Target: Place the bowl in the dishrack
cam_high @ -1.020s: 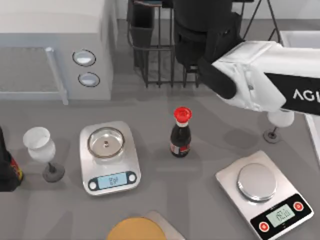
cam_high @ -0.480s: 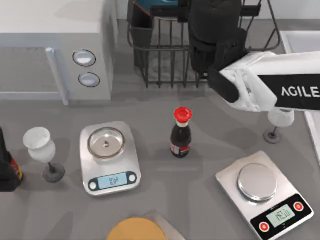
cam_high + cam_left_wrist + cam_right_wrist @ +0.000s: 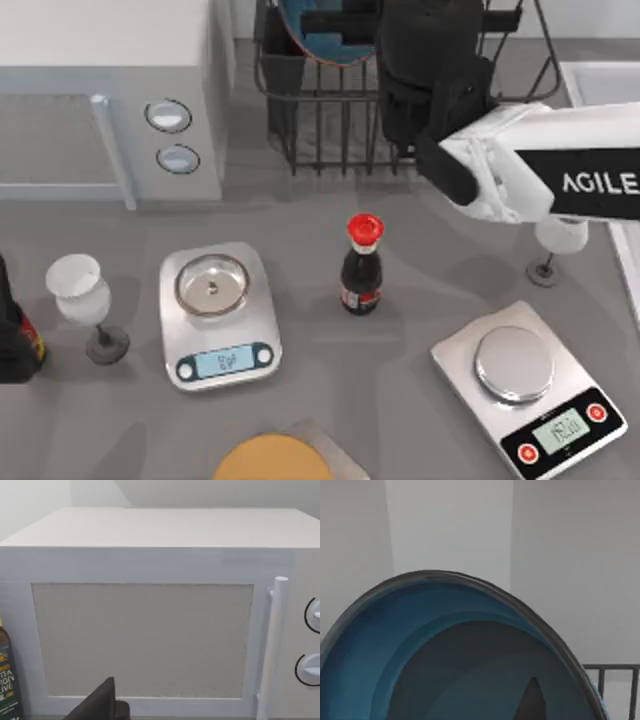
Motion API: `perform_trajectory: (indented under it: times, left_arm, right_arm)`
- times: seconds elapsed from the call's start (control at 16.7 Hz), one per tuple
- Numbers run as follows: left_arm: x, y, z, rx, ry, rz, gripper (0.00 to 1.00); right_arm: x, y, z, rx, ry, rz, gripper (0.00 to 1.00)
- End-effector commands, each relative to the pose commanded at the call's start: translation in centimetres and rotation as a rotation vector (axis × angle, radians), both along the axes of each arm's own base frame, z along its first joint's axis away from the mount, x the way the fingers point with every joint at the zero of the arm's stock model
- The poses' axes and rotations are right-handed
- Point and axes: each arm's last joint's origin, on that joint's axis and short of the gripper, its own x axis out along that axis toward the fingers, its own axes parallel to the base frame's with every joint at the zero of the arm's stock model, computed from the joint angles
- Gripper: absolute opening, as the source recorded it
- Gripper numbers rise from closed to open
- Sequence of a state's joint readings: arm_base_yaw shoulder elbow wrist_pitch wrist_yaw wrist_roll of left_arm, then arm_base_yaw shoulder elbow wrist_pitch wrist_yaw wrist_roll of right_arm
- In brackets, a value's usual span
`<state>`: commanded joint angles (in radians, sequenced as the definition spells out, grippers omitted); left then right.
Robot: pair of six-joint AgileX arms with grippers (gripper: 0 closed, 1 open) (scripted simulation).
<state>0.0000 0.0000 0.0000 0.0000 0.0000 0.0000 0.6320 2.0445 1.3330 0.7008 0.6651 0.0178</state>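
Note:
The bowl (image 3: 318,42), blue inside with a thin brownish rim, stands tilted on edge over the back of the dishrack (image 3: 320,130), a black wire rack behind the table's middle. My right gripper (image 3: 338,20) reaches in from the right above the rack, its dark fingers lying across the bowl and open. Close up in the right wrist view I see the bowl's blue inside (image 3: 420,630), one fingertip (image 3: 532,700) against it and rack bars (image 3: 615,677) behind. A dark part of my left gripper (image 3: 100,705) faces the microwave (image 3: 150,630).
The white microwave (image 3: 100,90) stands left of the rack. A soy sauce bottle (image 3: 361,265) stands mid-table between two scales (image 3: 218,315) (image 3: 525,385). Wine glasses (image 3: 85,300) (image 3: 555,245) stand at either side, a yellow-orange disc (image 3: 272,460) at the front edge, a dark bottle (image 3: 12,340) far left.
The right arm swung right and a little toward the front over the rack a second ago, then stayed put. The bowl has since come further into view over the rack's back, showing its blue inside.

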Motion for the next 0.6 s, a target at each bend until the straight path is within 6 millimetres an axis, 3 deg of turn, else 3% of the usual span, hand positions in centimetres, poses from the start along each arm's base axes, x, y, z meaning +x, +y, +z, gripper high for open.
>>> perform_trajectory:
  times: [0.24, 0.6]
  left_arm:
    - [0.0, 0.0, 0.0, 0.0, 0.0, 0.0, 1.0]
    - [0.0, 0.0, 0.0, 0.0, 0.0, 0.0, 1.0]
  right_arm:
    - [0.0, 0.0, 0.0, 0.0, 0.0, 0.0, 0.98]
    - [0.0, 0.0, 0.0, 0.0, 0.0, 0.0, 1.0]
